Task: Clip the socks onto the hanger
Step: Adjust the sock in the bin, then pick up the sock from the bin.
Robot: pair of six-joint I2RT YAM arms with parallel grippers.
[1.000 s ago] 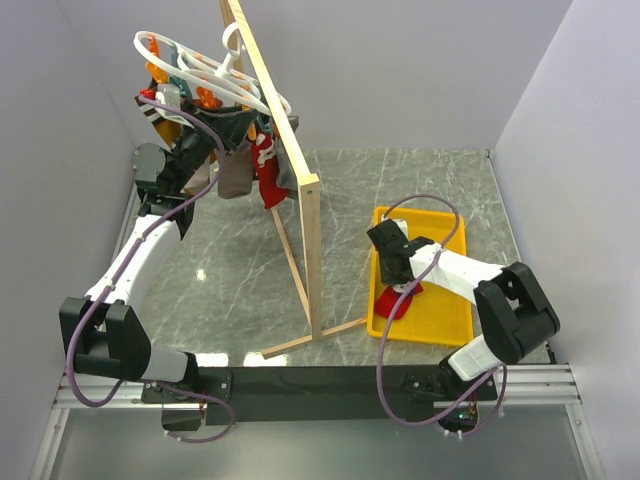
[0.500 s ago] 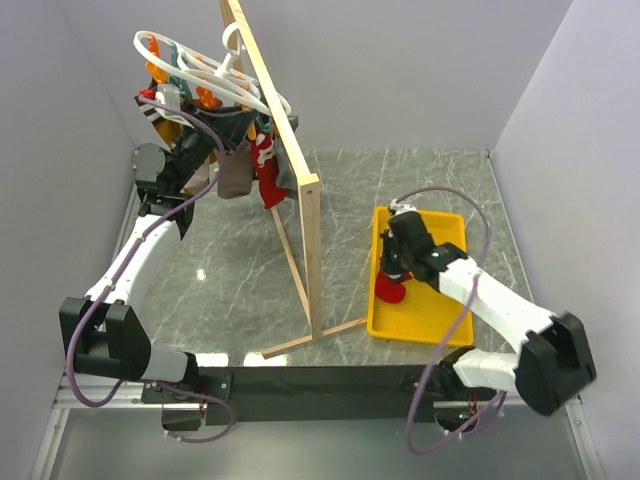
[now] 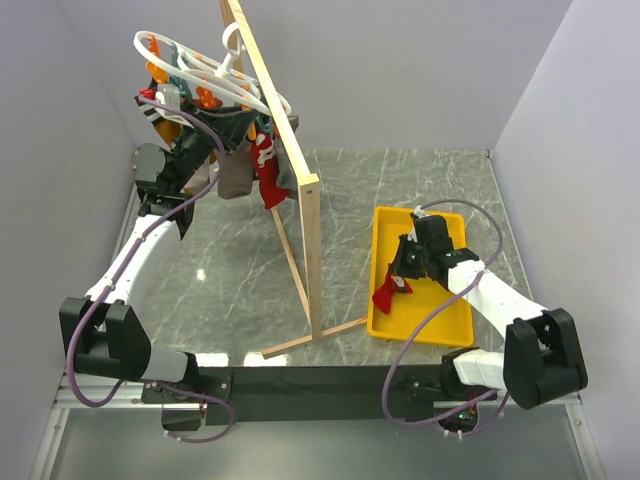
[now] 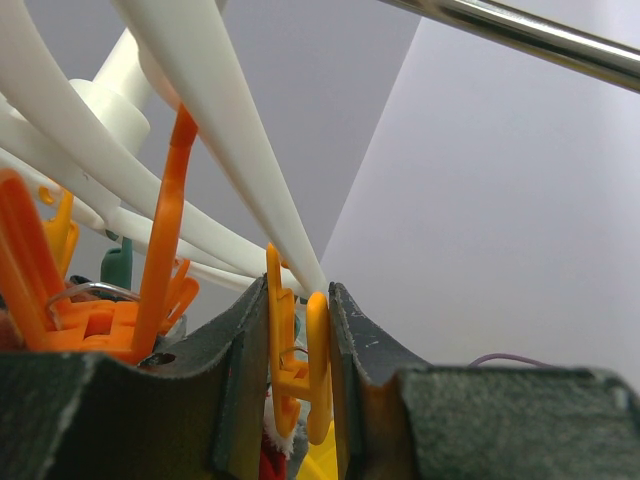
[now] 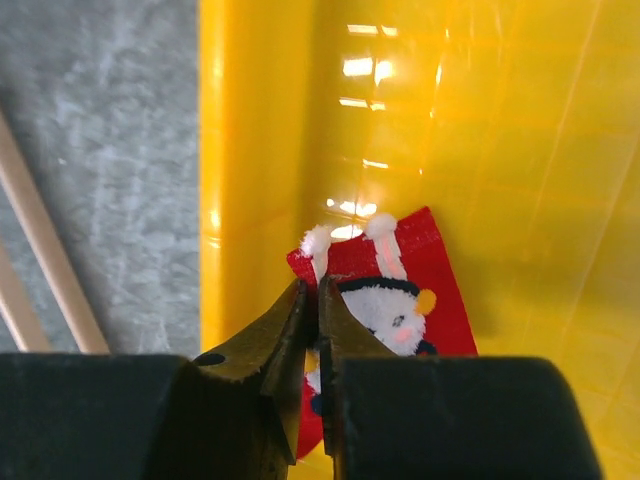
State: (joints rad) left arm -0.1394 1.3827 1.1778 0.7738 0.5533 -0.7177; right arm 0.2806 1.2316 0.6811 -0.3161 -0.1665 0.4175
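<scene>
A red sock (image 5: 432,262) is pinched only at its edge by the right gripper (image 5: 311,292) over the yellow tray (image 5: 258,120) and may be dropped. An orange clip (image 4: 316,372) of the hanger (image 4: 215,130) is squeezed by the left gripper (image 4: 298,310).

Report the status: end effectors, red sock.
Left end effector shut on orange plastic clip of white plastic hanger. Right end effector shut on small red fabric sock, over yellow plastic tray. Tall wooden rack between arms.

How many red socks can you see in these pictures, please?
2. One red sock hangs from the hanger, far left; the other is held in the right gripper over the yellow tray. More may be hidden.
</scene>
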